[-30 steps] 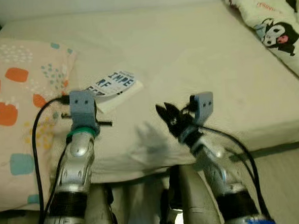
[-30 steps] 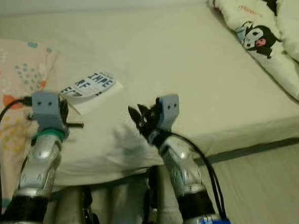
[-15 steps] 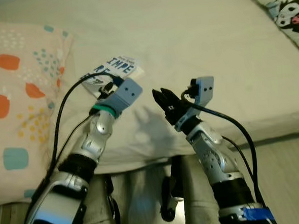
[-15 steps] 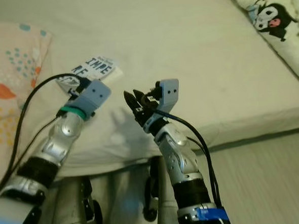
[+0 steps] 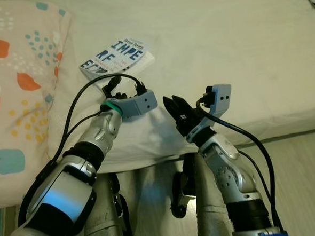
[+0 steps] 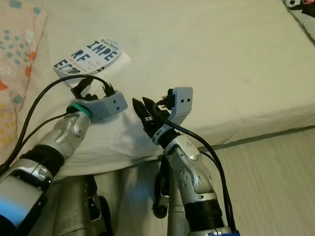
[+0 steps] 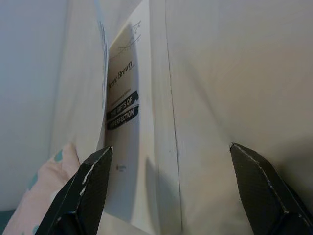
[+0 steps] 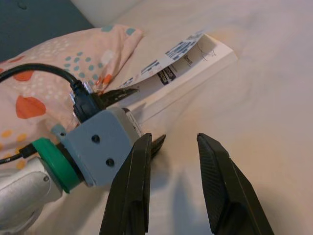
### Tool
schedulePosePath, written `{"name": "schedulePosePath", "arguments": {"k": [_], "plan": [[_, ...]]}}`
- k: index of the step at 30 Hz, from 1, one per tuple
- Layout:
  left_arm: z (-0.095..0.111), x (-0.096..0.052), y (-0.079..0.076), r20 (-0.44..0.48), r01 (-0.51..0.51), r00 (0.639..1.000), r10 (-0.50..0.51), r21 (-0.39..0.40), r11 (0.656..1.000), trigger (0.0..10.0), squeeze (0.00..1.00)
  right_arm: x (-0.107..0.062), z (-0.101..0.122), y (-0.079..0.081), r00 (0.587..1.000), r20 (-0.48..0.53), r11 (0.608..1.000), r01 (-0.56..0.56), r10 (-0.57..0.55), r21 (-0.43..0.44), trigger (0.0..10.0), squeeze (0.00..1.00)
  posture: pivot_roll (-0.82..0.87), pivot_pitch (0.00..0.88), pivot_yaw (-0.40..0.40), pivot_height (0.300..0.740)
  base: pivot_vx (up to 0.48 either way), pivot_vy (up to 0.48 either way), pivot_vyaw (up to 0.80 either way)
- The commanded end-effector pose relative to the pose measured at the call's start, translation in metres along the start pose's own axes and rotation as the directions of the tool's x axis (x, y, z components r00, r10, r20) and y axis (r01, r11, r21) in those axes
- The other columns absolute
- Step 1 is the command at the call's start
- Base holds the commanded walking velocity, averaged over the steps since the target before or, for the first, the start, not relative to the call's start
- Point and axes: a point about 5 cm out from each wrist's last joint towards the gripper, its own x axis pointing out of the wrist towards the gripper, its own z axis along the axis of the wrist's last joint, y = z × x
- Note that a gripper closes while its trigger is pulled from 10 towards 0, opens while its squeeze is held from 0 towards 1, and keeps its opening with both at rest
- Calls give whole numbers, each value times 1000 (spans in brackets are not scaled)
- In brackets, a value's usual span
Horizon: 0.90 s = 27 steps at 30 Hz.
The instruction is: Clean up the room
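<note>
A paperback book lies flat on the bed, just beside a patterned pillow. The left gripper sits low over the sheet right at the book's near edge, its 2 fingers spread wide — the book's page edge shows between them, untouched. The right gripper hovers close alongside, fingers parted and empty.

1. Setting: a bedroom in a home.
2. A bed with a plain cream sheet takes up most of the upper frame.
3. A pillow with orange, teal and yellow patches lies at the left edge.
4. A cartoon-print quilt shows at the upper right corner.
5. Pale wood-look flooring runs along the lower right.
</note>
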Motion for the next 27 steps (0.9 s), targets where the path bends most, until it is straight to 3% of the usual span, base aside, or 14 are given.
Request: {"name": "schedulePosePath", "arguments": {"k": [1, 6, 9, 11, 14, 15, 16, 27], "plan": [[-9, -6, -15, -35, 54, 998, -53, 26, 998, 10000, 1000, -5, -6, 0, 1000, -23, 1000, 9, -9, 18, 10000, 0, -73, 421, 41, 585, 0, 0, 0], [-13, -5, -6, -60, -51, 997, 53, 29, 998, 10000, 1000, -7, -7, 2, 999, -33, 1000, 14, -13, 21, 10000, 0, -81, 428, 36, 585, 0, 0, 0], [-13, -5, -6, -60, -51, 997, 53, 29, 998, 10000, 1000, -7, -7, 2, 999, -33, 1000, 14, -13, 21, 10000, 0, -81, 428, 36, 585, 0, 0, 0], [-15, -5, 1, -60, -166, 984, 170, 59, 984, 10000, 1000, -7, -7, 4, 999, -37, 1000, 10, -10, 22, 10000, 0, -93, 427, 34, 585, 0, 0, 0], [-15, -5, 1, -60, -166, 984, 170, 59, 984, 10000, 1000, -7, -7, 4, 999, -37, 1000, 10, -10, 22, 10000, 0, -93, 427, 34, 585, 0, 0, 0], [-15, -5, 3, -53, -200, 977, 204, 79, 977, 10000, 1000, -6, -7, 5, 999, -38, 1000, 9, -8, 23, 10000, 0, -100, 424, 34, 585, 0, 0, 0], [-15, -6, 4, -39, -246, 967, 251, 99, 964, 10000, 882, -7, -7, 6, 999, -40, 1000, 9, -8, 23, 10000, 0, -109, 422, 35, 585, 0, 0, 0], [-14, -10, 7, 27, -376, 926, 376, 139, 916, 10000, 867, -9, -8, 9, 999, -47, 1000, 10, -9, 26, 10000, 0, -123, 413, 34, 585, 0, 0, 0]]}}
